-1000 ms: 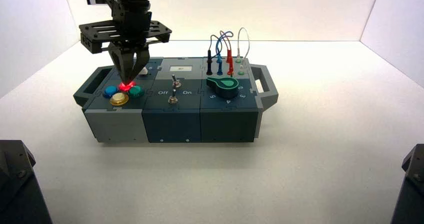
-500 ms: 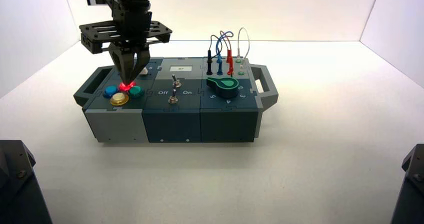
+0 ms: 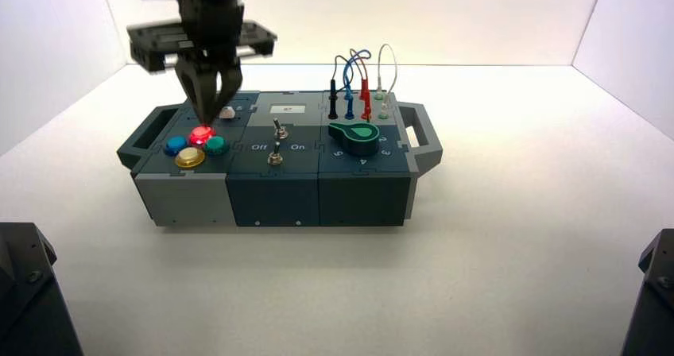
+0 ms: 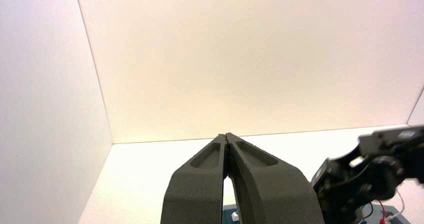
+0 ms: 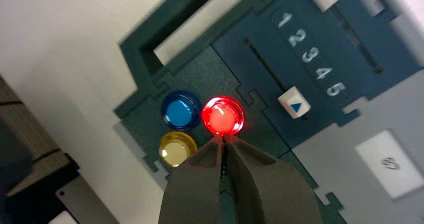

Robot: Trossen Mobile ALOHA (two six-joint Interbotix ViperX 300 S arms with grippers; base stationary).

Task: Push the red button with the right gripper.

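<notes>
A: Right gripper [image 3: 206, 110] is over the box's [image 3: 274, 189] left end, fingers pinched together into 1 point, holding nothing.

B: And the red button [image 5: 223, 115]?

A: Lit, glowing, just under that tip, with the blue button [image 5: 180, 109] and yellow button [image 5: 177, 148] beside it. A white slider [image 5: 294, 103] sits by the numeral 5.

B: Left gripper [image 4: 227, 139]?

A: Held up off the box, fingers closed tip to tip.
</notes>
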